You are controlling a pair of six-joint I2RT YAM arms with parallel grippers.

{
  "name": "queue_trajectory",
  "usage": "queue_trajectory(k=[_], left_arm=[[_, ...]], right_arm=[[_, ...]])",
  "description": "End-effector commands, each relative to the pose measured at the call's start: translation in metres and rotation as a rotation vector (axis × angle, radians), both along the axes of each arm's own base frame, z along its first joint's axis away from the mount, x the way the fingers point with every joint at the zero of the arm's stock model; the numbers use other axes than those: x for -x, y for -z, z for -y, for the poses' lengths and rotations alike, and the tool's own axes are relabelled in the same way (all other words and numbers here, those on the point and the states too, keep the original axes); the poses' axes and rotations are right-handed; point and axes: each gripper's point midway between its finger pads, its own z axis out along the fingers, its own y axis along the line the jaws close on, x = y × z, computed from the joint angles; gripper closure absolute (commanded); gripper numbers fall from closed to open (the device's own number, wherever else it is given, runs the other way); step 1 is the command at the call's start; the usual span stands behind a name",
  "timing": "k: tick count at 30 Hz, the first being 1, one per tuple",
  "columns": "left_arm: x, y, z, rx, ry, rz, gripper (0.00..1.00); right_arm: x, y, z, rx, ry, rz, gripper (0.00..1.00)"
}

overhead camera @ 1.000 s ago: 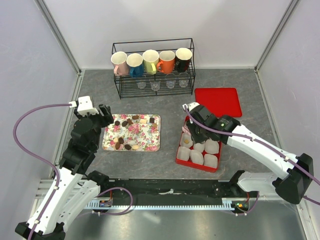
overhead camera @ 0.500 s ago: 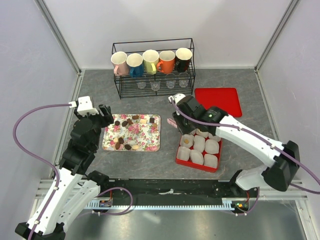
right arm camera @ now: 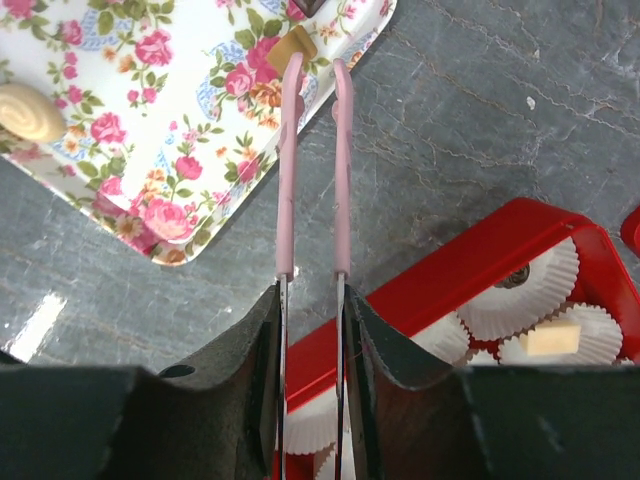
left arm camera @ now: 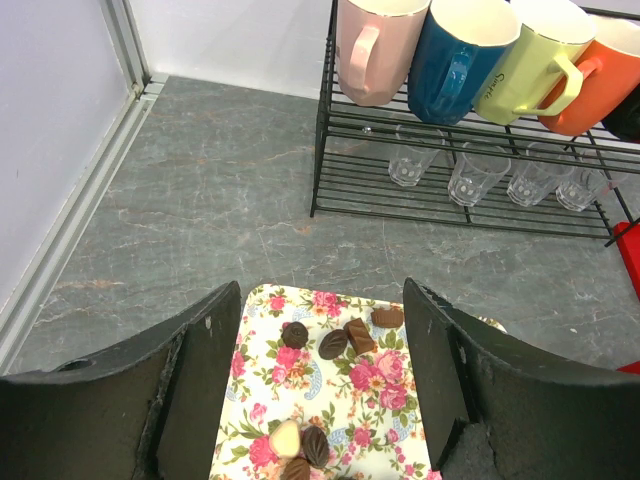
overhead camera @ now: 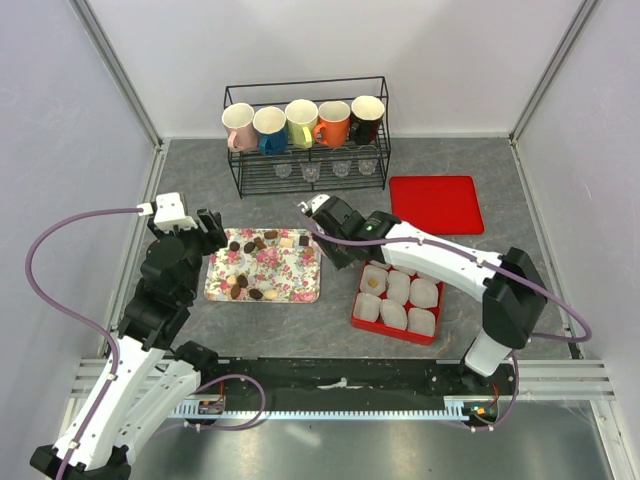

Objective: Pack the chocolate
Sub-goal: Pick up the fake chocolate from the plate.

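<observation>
Right wrist: right gripper (right arm camera: 312,300) clenches pink tongs (right arm camera: 286,180); tan square chocolate (right arm camera: 292,45) sits at their tips' eleven o'clock.

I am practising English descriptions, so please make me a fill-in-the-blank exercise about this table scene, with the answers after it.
1. The right gripper holds tweezers coloured ____.
2. The wire rack carries ____ mugs.
3. The box with white paper cups is ____.
4. The left gripper has its jaws ____, gripping nothing.
Answers: pink; five; red; open.
</observation>
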Motion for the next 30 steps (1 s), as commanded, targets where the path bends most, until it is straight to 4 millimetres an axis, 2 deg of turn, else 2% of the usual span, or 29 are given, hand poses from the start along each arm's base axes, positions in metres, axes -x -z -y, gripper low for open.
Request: queue_trajectory(k=[1,12,25,30], left_arm=[[-0.001,-0.005,0.001,0.033,-0.001,0.026,0.27],[0.0,-0.007,0.002,0.037,0.007,0.03,0.27],[-0.001,-0.005,0.003,0.035,0.008,0.026,0.27],[0.0,-0.005,0.002,0.034,0.007,0.027,0.27]], right_arm=[[-0.02,-0.013,-0.02,-0.04,0.007,0.074,0.65],[-0.023,-0.002,-0.033,-0.034,-0.01,0.06,0.59],[-0.027,0.009,-0.043,-0.025,-0.035,0.047,0.57],[-0.026,0.02,-0.046,-0.011,-0.05,0.027,0.56]])
